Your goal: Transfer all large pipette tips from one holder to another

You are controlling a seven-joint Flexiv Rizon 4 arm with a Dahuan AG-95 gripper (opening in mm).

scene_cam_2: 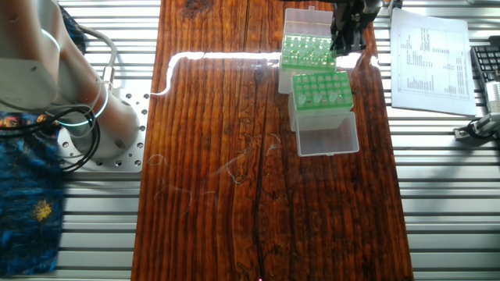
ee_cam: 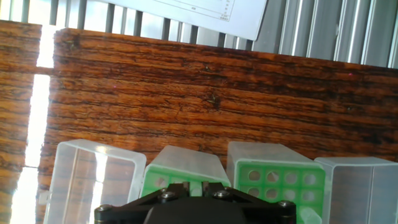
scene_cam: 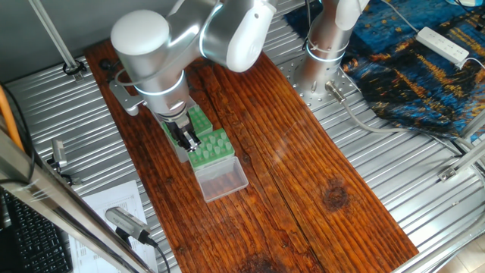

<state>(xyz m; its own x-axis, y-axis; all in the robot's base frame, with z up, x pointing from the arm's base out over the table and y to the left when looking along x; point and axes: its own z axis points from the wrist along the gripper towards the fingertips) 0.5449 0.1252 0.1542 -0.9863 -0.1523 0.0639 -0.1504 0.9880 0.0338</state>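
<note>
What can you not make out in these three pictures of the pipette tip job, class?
- Gripper open or shut: one fixed view too small; hand view cuts the fingers off at the bottom edge.
- Count of large pipette tips: too small in the other fixed view.
- Far rack: corner hidden by the gripper.

Green racks (scene_cam_2: 321, 88), dark-grained reddish-brown board (scene_cam_2: 234, 156) — blue-and-gold cloth (scene_cam: 424, 68).
</note>
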